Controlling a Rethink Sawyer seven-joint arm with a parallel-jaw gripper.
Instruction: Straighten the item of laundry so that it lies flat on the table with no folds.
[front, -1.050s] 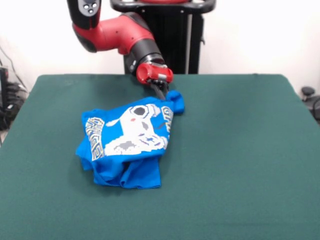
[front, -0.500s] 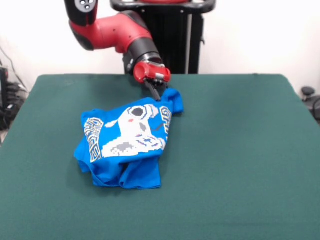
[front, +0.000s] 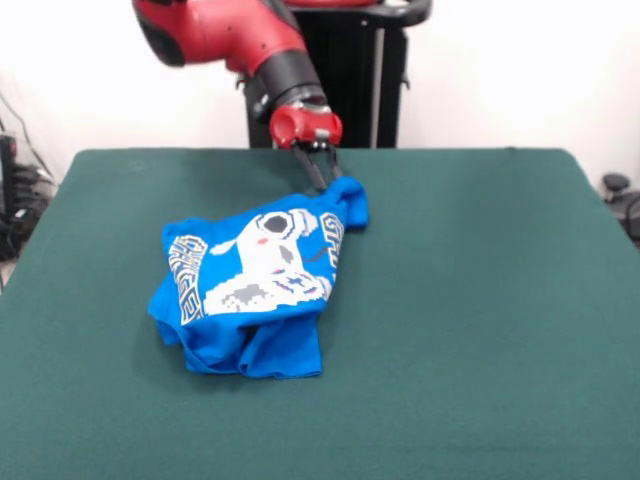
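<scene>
The bench (front: 480, 330) is a broad green top, and the item of laundry (front: 250, 290) sits on it left of centre, nearer the far edge than the near one. It lies bunched, print side up, with a doubled flap hanging toward the near edge and a small raised corner at its far right. The gripper (front: 322, 176) is rising from that raised corner; its dark fingers (front: 316, 170) appear spread apart at the blue cloth there, though the contact itself is too small to confirm.

The step in hand looks like letting go of that corner and lifting away. To open the folds well later, pull low and slowly toward the far right corner of the bench, so the bulk drags flat rather than lifting and re-folding. The tucked flap will likely need its own pull afterwards.
</scene>
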